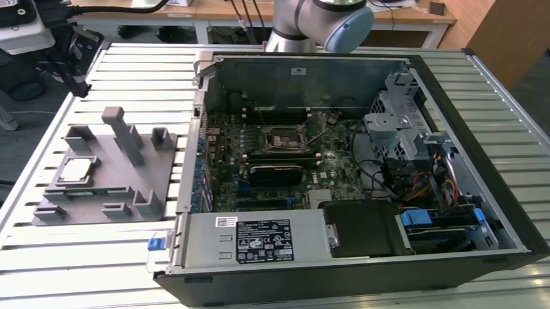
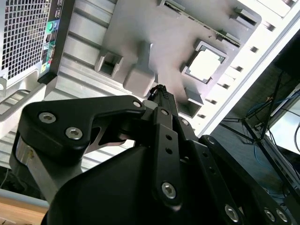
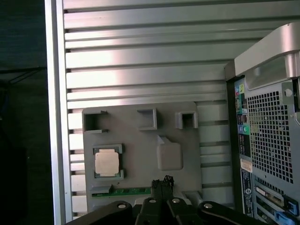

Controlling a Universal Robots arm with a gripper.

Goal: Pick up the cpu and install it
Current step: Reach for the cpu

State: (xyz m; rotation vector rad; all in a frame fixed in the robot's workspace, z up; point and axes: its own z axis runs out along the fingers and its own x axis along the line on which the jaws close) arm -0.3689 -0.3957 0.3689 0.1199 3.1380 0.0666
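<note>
Exterior view: grey plastic tray with upright posts (image 1: 112,183) lies on the slatted aluminium table (image 1: 129,64), on the exterior view's left. Just beside it, towards the exterior view's right, is the open black computer case (image 1: 481,122). The silver-and-blue robot arm (image 1: 318,22) rises behind the case's far wall.

The cpu (image 1: 76,170), a small flat square chip with a shiny silver-grey top and thin green edge, sits flat in a framed recess of the tray, near the tray edge farthest from the case. It is not in the case. The green motherboard (image 1: 257,161) is exposed on the case floor, with a square black socket frame (image 1: 281,137) near its middle.

Both wrist views: black linkage gripper (image 3: 162,182) (image 2: 158,90) hangs over the tray (image 3: 140,140). Fingertips are pressed together with nothing between them. The tips are over bare tray surface close to the tallest post (image 3: 168,154) and well apart from the cpu (image 3: 107,163) (image 2: 206,64). No contact with the chip.

First wrist view: a thin green circuit-board strip (image 3: 124,191) lies in a slot along the tray edge, beside the cpu recess. The perforated rear panel of the case (image 3: 269,136) stands just beside the tray
</note>
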